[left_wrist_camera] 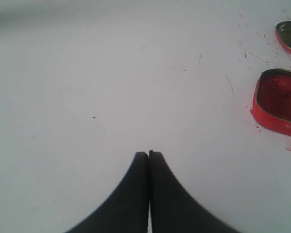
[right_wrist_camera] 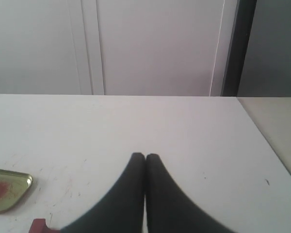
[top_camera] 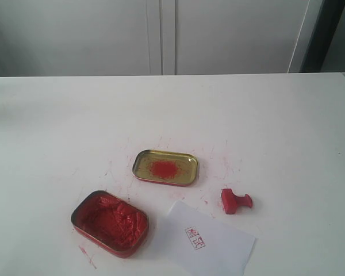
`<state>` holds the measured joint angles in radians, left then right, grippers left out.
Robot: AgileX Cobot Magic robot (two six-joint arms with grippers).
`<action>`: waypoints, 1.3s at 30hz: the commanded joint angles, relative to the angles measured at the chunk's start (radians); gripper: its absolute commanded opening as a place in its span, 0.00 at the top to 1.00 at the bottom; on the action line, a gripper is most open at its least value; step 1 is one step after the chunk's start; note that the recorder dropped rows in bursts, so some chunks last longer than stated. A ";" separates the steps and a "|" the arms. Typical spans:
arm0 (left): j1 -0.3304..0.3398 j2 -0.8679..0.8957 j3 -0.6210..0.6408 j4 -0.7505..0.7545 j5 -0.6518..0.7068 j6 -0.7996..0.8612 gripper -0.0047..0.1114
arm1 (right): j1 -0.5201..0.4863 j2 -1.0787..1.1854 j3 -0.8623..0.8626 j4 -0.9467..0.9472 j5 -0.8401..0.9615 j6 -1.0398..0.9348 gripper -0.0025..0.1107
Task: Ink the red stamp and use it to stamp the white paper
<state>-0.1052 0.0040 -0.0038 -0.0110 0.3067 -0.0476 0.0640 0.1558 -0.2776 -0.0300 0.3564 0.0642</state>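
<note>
Stamp: lying on its side on the table, just beside the paper, unheld.
Paper: bears one red print.
Left gripper, right gripper: both clenched, empty.
Step, likely: stamping done.
Next: right stays away, leaves the knob on the table.

I saw a red-filled rounded rectangular ink tin near a gold tin smeared red, both on the ink-flecked white tabletop, with white cabinet doors behind.
</note>
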 commanded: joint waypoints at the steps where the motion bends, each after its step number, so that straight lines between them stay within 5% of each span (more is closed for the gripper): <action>1: 0.003 -0.004 0.004 -0.015 -0.001 0.000 0.96 | -0.007 -0.049 0.074 -0.010 -0.013 0.000 0.98; 16: 0.003 -0.004 0.004 -0.015 -0.001 0.000 0.96 | -0.007 -0.135 0.278 -0.014 -0.019 0.000 0.98; 39: 0.003 -0.004 0.004 -0.015 -0.001 0.000 0.96 | -0.007 -0.136 0.278 -0.014 -0.036 0.000 0.98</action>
<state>-0.1052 0.0040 -0.0038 -0.0110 0.3067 -0.0476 0.0640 0.0235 -0.0049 -0.0339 0.3351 0.0642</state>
